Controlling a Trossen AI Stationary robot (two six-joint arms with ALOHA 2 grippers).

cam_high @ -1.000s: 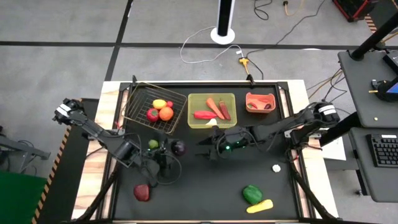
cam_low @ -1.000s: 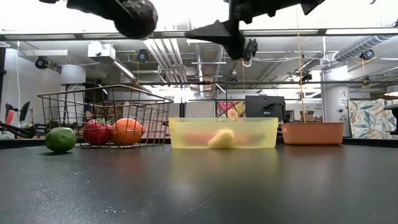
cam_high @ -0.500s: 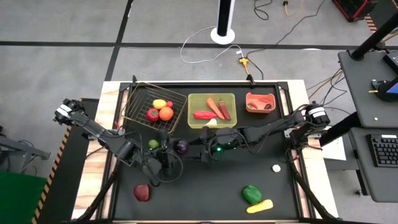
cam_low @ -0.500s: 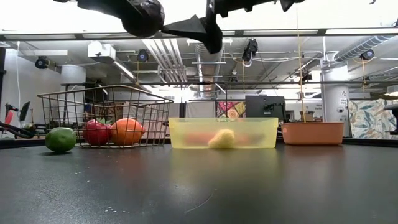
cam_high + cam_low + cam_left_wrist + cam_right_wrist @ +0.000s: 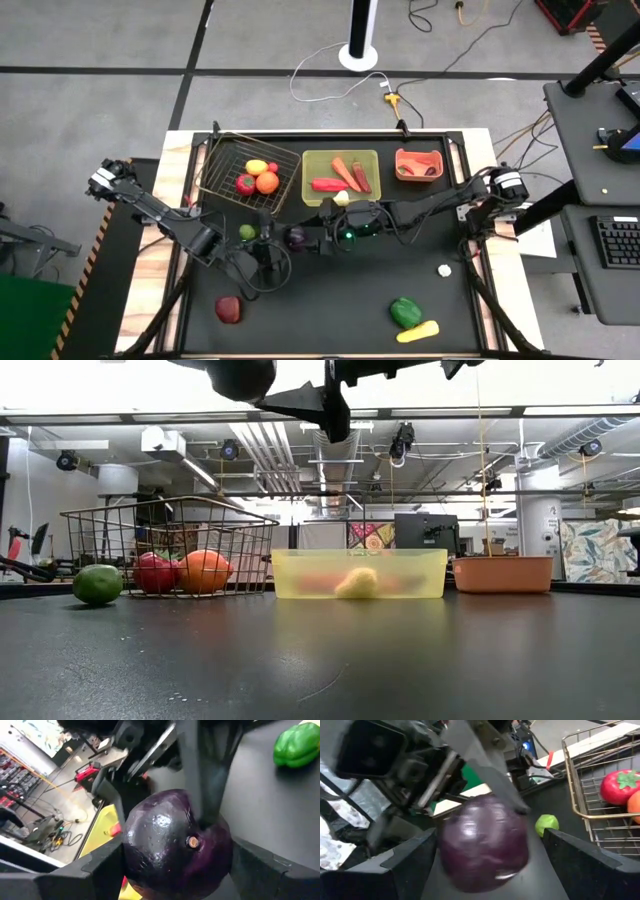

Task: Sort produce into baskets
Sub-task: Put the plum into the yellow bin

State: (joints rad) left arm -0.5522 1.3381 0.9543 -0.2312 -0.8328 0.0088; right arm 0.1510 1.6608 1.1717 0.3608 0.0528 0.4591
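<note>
My left gripper (image 5: pixel 283 243) holds the purple beet (image 5: pixel 296 237) high above the table's middle. The beet fills the left wrist view (image 5: pixel 175 850) and shows at the top of the low view (image 5: pixel 240 372). My right gripper (image 5: pixel 318 243) is open right beside it. Its two fingers stand on either side of the beet in the right wrist view (image 5: pixel 485 840). I cannot tell whether they touch it. A lime (image 5: pixel 246 232) lies on the table by the wire basket (image 5: pixel 213 180). My left gripper pinches the beet's round body (image 5: pixel 131 857) between its two fingers, coming level from the table's left side. One finger (image 5: pixel 490 765) lies across the beet's side. The beet is lifted clear of the table.
The wire basket holds a tomato, an orange and a lemon. The yellow-green tray (image 5: pixel 308 200) holds a carrot and chilies. The salmon bin (image 5: pixel 400 176) stands to the tray's right. A red piece (image 5: pixel 228 309), green pepper (image 5: pixel 405 312), yellow piece (image 5: pixel 418 330) and garlic (image 5: pixel 444 269) lie nearer.
My right gripper has gone toward the table's left edge, up to the beet. My left gripper has carried the beet a little up and toward the right gripper, still shut on it.
</note>
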